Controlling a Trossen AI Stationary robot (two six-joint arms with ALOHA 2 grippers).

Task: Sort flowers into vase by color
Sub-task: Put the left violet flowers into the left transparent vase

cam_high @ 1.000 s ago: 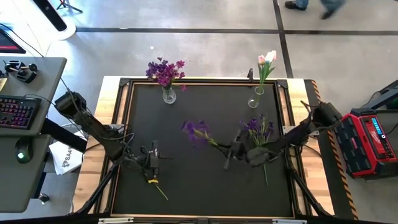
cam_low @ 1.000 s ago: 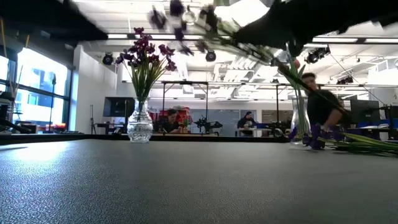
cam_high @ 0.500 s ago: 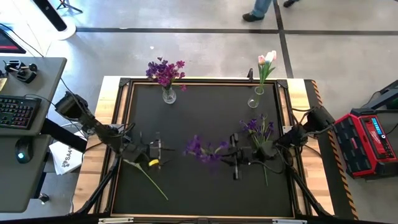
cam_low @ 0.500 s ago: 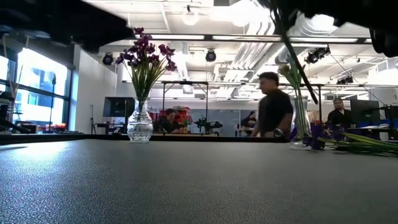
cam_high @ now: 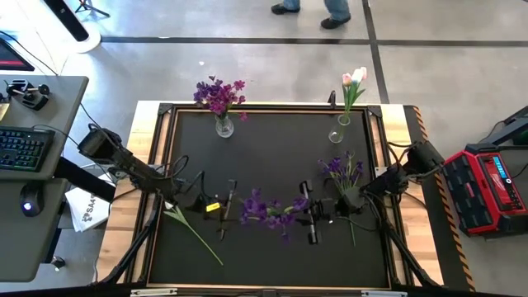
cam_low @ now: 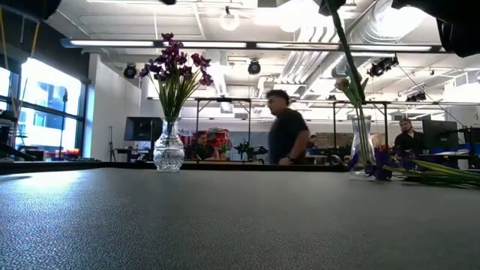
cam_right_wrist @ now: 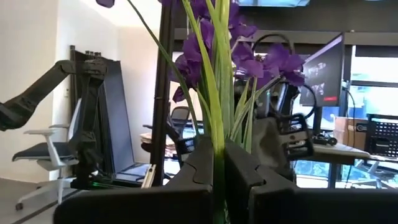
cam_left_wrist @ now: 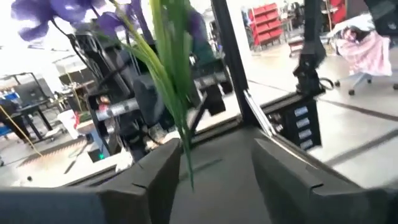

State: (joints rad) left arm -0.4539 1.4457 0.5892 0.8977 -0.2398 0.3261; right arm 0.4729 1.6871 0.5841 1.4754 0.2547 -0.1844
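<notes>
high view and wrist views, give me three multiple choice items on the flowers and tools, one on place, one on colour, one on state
1. Where does the vase of purple flowers stand?
A. far left corner of the mat
B. near right corner
C. centre of the mat

2. What colour are the blooms the right tool holds?
A. yellow
B. purple
C. white

3. How is the left tool?
A. shut on a pink tulip
B. open, a green stem between its fingers
C. out of view

Answers:
1. A: the vase of purple flowers stands at the mat's far edge, on the left arm's side.
2. B: the right tool is shut on a green stem with purple blooms above it.
3. B: the left tool has its fingers apart, with the green stem hanging between them.
</notes>
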